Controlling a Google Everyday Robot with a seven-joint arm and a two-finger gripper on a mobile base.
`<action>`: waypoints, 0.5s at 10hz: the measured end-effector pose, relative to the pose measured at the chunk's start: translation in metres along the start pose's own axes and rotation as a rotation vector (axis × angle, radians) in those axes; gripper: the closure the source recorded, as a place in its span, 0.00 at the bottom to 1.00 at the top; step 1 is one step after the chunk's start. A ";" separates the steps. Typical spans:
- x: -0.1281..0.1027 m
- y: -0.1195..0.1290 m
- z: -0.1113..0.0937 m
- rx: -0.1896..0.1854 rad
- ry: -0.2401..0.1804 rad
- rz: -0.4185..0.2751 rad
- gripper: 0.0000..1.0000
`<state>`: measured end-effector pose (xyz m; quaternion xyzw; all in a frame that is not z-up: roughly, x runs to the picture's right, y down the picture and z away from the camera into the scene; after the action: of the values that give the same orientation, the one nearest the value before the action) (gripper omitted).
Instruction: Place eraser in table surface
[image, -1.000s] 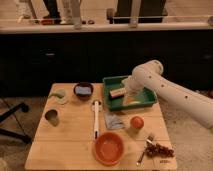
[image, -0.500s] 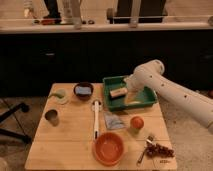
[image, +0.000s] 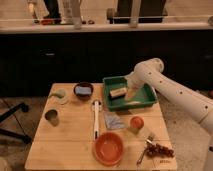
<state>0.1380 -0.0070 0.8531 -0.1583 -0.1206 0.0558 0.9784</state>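
Note:
The eraser is a small tan block lying in the green tray at the back right of the wooden table. My white arm reaches in from the right and bends down over the tray. My gripper is above the tray, near the eraser's right end. I cannot tell whether it touches the eraser.
A dark bowl, a pale green lid and a cup stand on the left. A white brush, a blue-grey packet, an orange fruit, an orange bowl, grapes and a fork lie in front of the tray.

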 end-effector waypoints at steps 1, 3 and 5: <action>0.001 -0.001 0.001 0.000 0.000 0.002 0.20; 0.005 -0.005 0.002 0.004 0.007 0.006 0.20; 0.012 -0.011 0.000 0.019 0.010 0.027 0.20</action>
<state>0.1503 -0.0157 0.8593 -0.1511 -0.1129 0.0695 0.9796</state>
